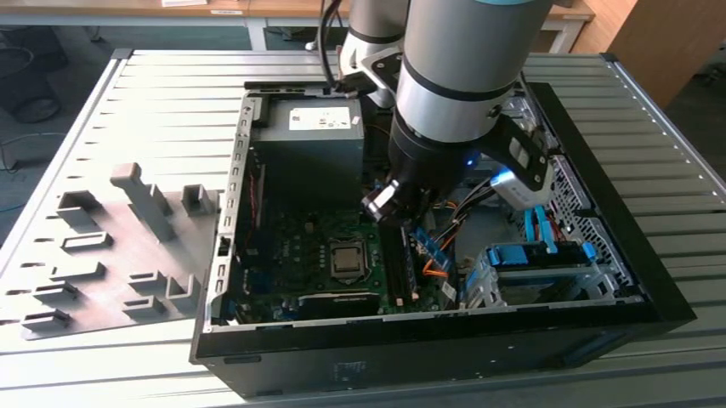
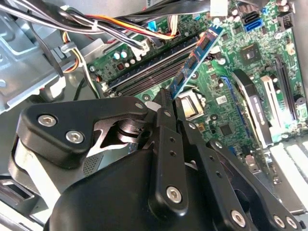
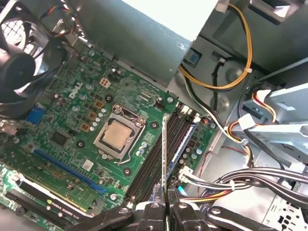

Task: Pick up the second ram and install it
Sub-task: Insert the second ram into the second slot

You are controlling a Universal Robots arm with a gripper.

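Exterior view: shows an open computer case lying on a slatted metal tabletop, with the end effector low inside it, above the motherboard. Also shows grey holder blocks on a plate toward the exterior view's left, well apart from the case.

Second wrist view: catches the end effector pinched almost closed on the second ram, with black fingers pressing its two flat faces and the stick reaching out past the fingertips. Reads there as a long, narrow, thin blue-green board carrying a row of dark rectangular chips along one face. Narrows in the first wrist view to a thin pale line, seen edge-on between the fingertips. Hangs over the long black slot rails just beside the CPU, turned at an angle to the rails. Cannot tell whether its lower edge touches a rail or sits apart from it.
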